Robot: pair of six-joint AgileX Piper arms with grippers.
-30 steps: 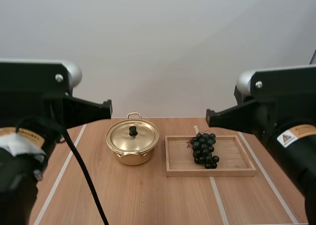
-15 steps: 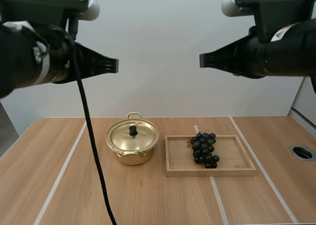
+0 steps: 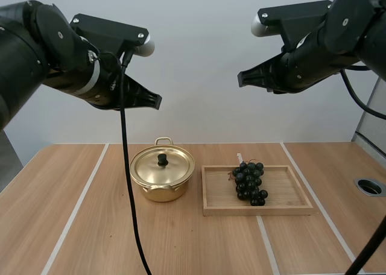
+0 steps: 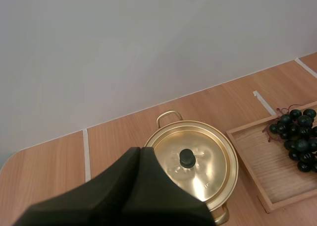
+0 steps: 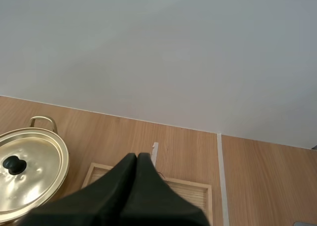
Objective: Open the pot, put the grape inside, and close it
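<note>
A gold pot (image 3: 161, 177) with its lid (image 3: 162, 165) on and a black knob (image 3: 162, 160) stands mid-table. To its right, a bunch of dark grapes (image 3: 250, 183) lies in a wooden tray (image 3: 283, 207). My left gripper (image 3: 155, 99) hangs high above the pot, shut on nothing; in the left wrist view it forms one dark wedge (image 4: 141, 152) near the pot lid (image 4: 193, 161), with the grapes (image 4: 296, 137) beyond. My right gripper (image 3: 242, 79) hangs high above the tray, shut too; its wedge (image 5: 136, 159) covers part of the tray (image 5: 195, 189).
The wooden table (image 3: 90, 227) carries pale tape lines (image 3: 75, 208) left of the pot and a second line (image 3: 265, 242) in front of the tray. A round hole (image 3: 369, 187) sits at the table's far right.
Both arms have moved away from the camera, still high above the table, tips tilting downward. Pot, lid, grapes and tray have not moved.
</note>
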